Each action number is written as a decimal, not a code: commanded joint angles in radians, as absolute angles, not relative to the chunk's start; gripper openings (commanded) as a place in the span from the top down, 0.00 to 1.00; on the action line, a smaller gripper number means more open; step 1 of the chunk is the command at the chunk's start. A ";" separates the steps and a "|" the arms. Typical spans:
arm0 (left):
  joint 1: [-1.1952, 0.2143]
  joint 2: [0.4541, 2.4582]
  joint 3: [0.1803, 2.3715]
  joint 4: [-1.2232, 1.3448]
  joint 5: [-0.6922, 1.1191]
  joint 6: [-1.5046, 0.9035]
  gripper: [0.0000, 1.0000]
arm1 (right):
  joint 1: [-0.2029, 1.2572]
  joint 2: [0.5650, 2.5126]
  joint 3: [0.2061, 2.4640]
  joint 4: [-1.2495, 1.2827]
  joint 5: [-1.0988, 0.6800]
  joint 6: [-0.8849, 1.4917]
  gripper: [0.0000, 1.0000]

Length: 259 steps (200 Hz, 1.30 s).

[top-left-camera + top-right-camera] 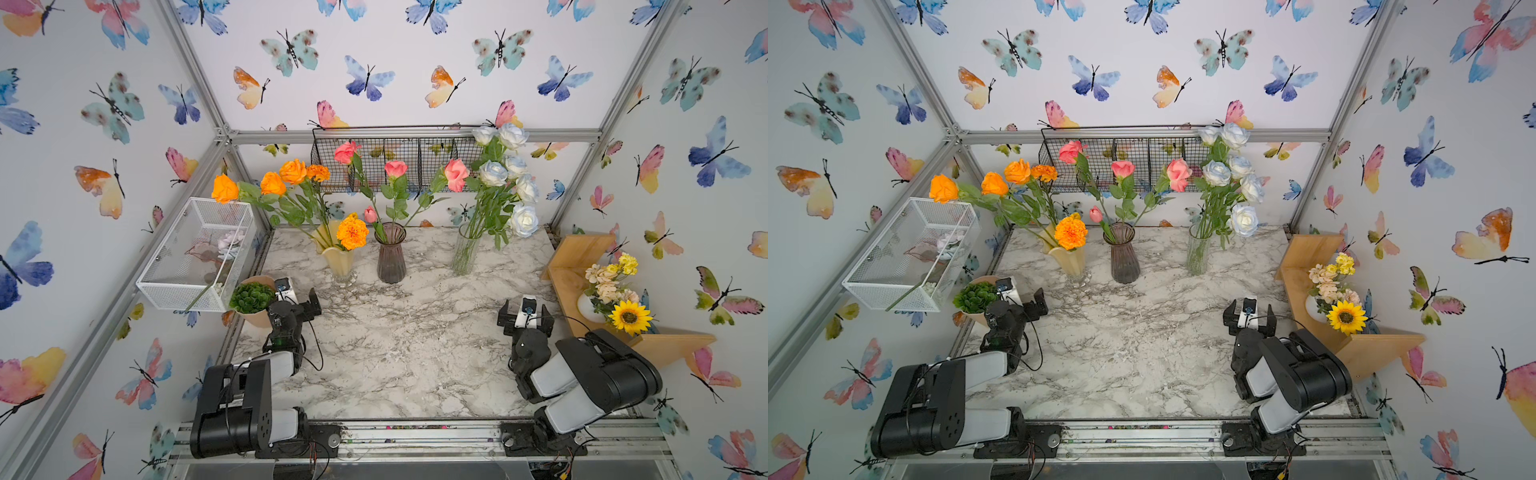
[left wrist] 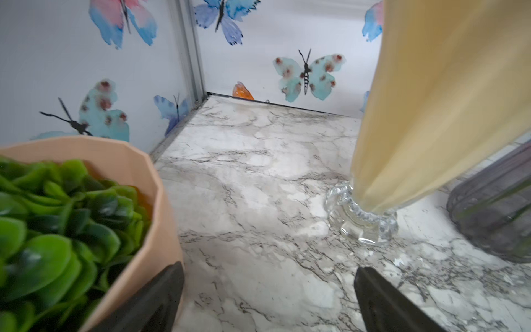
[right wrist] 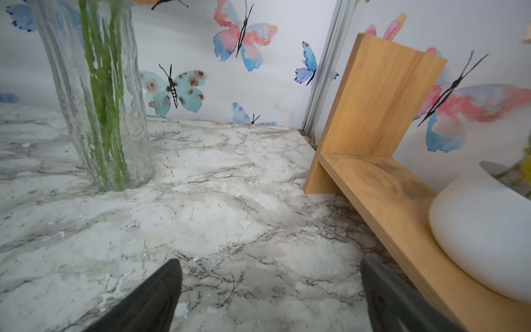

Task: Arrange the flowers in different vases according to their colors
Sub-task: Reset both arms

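Orange blooms (image 1: pixel 293 171), layered roses and frilly pompom marigolds on leafy green stems, fan out of the creamy yellow vase (image 1: pixel 340 262) at 11 o'clock on the marble-patterned table (image 1: pixel 415 353). This vase has a ruffled, wavy rim and an opaque smooth body; the left wrist view shows it on a clear, knobbly glass foot (image 2: pixel 362 221).

Pink blooms (image 1: pixel 395 168), roses plus one small tulip bud, splay from the purple vase (image 1: pixel 391 259) at 12 o'clock, a ribbed translucent glass form pinched at the waist. White-blue roses (image 1: pixel 493 173) crowd upright in the clear vase (image 1: pixel 465 253) at 1 o'clock, a straight cylinder of rippled glass with the green stems showing through its wall. The three vases stand in a row, apart from one another.

The left gripper (image 2: pixel 267 270) sits at 9 o'clock, low over bare marble, its dark tapered jaws spread wide with nothing between them. Just beside it is a rosette-shaped green succulent (image 1: pixel 251 297) in a faceted tan pot.

The right gripper (image 1: pixel 525 309) sits at 3 o'clock, jaws likewise spread and empty. Next to it is a pale wooden shelf (image 1: pixel 582 257) carrying a smooth round white vase (image 3: pixel 474 224).
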State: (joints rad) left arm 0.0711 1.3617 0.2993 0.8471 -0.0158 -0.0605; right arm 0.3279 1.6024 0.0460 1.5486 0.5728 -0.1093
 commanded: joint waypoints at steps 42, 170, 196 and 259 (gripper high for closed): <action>-0.030 1.177 0.173 0.965 -0.306 -0.114 0.01 | 0.324 1.586 0.041 1.682 0.512 -0.135 0.01; -0.092 1.412 0.177 1.140 -0.309 -0.031 0.01 | 0.314 1.549 0.084 1.535 0.474 -0.111 0.01; -0.120 1.416 0.160 1.192 -0.345 -0.006 0.01 | 0.244 1.621 0.091 1.582 0.345 -0.091 0.01; -0.101 1.407 0.183 1.128 -0.315 -0.025 0.01 | 0.244 1.621 0.081 1.601 0.342 -0.092 0.01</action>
